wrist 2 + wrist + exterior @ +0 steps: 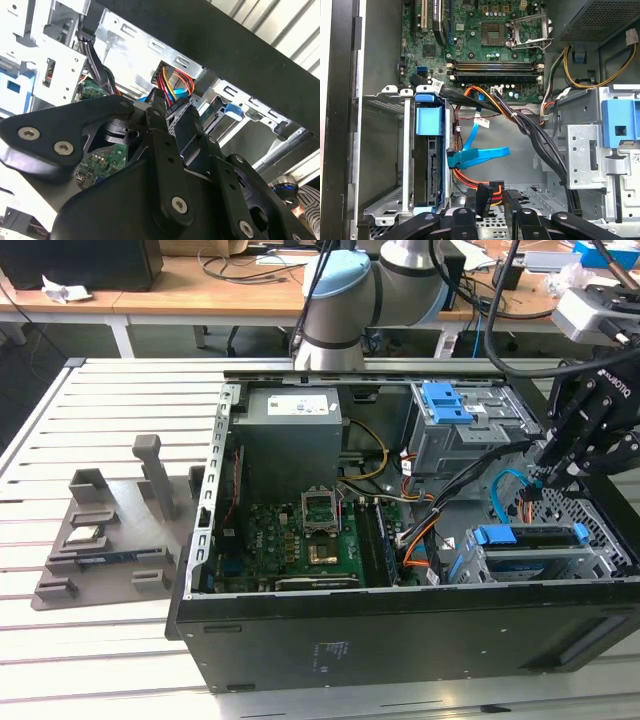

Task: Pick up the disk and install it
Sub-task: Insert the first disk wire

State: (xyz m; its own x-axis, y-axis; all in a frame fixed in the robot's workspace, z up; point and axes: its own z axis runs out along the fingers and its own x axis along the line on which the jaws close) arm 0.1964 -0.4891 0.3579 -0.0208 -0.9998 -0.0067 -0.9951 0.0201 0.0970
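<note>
On the exterior view's left a grey fixture (100,540) lies on the table outside the open case (400,650), leaving the board free. Toward the right, the disk (530,537) already sits in its cage (605,558), slid in on edge so its connector end faces the loose cables. Just beyond it the gripper (542,480) hangs low with its jaws drawn narrow, seemingly pinching the power plug (487,197) and bringing it towards that end.
</note>
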